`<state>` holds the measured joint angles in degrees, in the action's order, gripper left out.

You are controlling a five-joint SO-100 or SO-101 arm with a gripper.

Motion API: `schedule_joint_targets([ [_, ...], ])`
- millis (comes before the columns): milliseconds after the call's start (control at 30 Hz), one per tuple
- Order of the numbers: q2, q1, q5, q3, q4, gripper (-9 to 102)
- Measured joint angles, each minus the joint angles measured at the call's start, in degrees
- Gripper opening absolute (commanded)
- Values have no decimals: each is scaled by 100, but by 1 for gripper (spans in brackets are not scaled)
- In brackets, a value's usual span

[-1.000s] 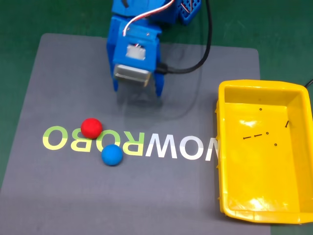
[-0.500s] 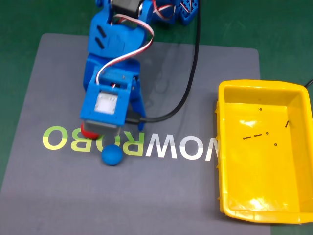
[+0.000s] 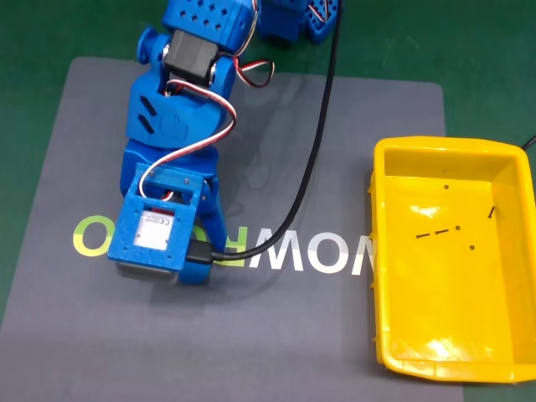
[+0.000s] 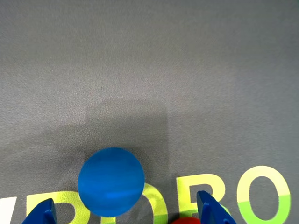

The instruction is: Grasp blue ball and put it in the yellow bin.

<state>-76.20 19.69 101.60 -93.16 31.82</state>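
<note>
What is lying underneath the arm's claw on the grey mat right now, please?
In the wrist view the blue ball lies between the open claw tips, with the red ball peeking in beside it. In the fixed view the arm covers the red ball and part of the blue one.

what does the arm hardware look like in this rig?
Arm is bright blue printed plastic, blocky, with slotted and perforated panels. Black servo body near the top; white and red wires loop along it. Thick black cable plugs in beside the wrist camera block, which carries a white label. Gripper fingertips are blue and pointed.
</note>
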Motion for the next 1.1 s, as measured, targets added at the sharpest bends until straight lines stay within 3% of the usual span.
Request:
schedule_joint_targets([
  [400, 580, -44, 0, 325, 0, 32],
  [633, 703, -158, -9, 404, 0, 23],
  [767, 729, -220, -44, 404, 9, 12],
  [1100, 738, -325, -132, 422, 70, 3],
])
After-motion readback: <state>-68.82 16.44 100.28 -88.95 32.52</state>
